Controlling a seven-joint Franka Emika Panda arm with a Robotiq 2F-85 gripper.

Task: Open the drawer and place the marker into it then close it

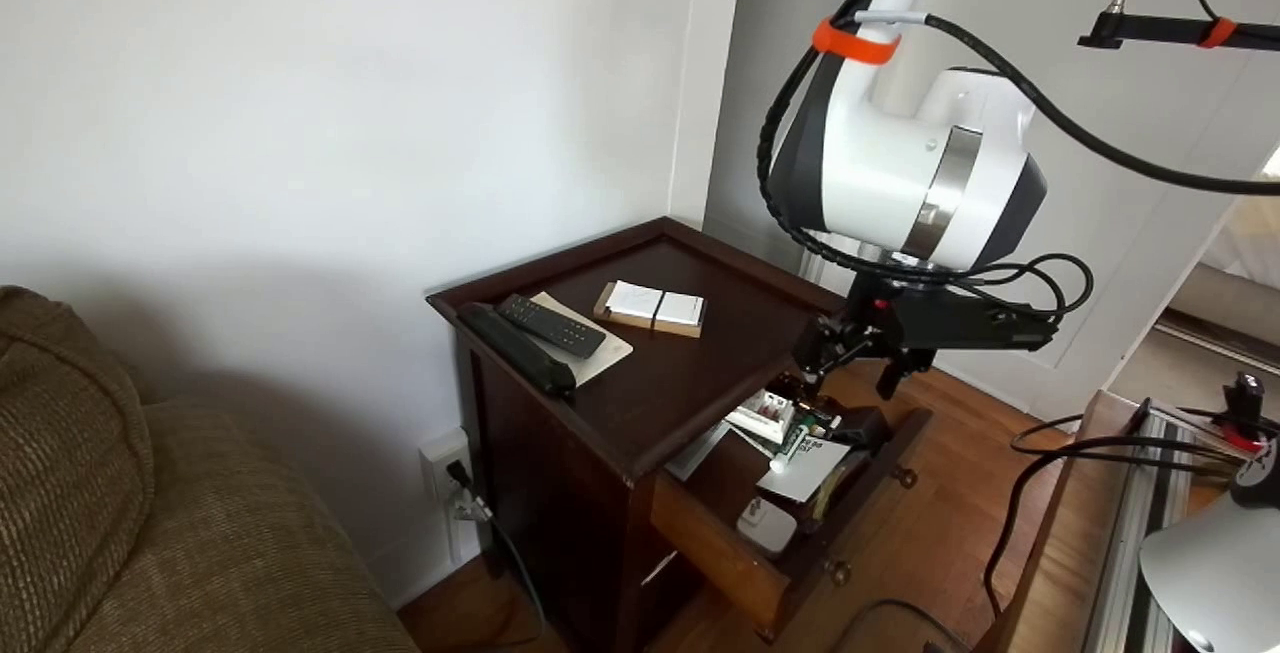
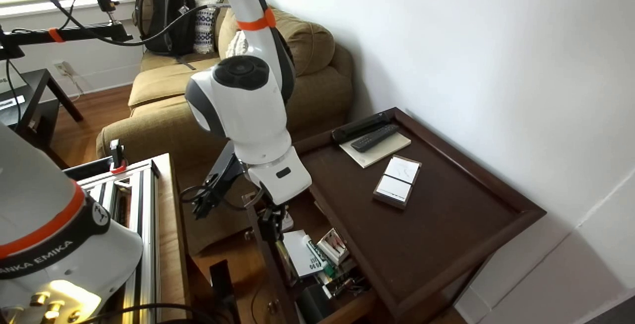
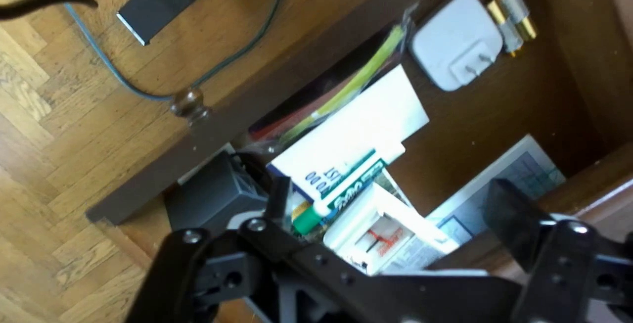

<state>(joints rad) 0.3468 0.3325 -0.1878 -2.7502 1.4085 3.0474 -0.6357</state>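
i had the pincer [image 3: 393, 204] above the open drawer [image 3: 534, 103], its jaws apart; inside, the green-and-white marker [image 3: 353, 187] lay along a white to-do list [image 3: 356, 125].

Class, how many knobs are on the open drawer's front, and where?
2: on the front of the drawer, one knob is toward the white adapter, the other knob toward the black box. Both exterior views show both; none seems hidden.
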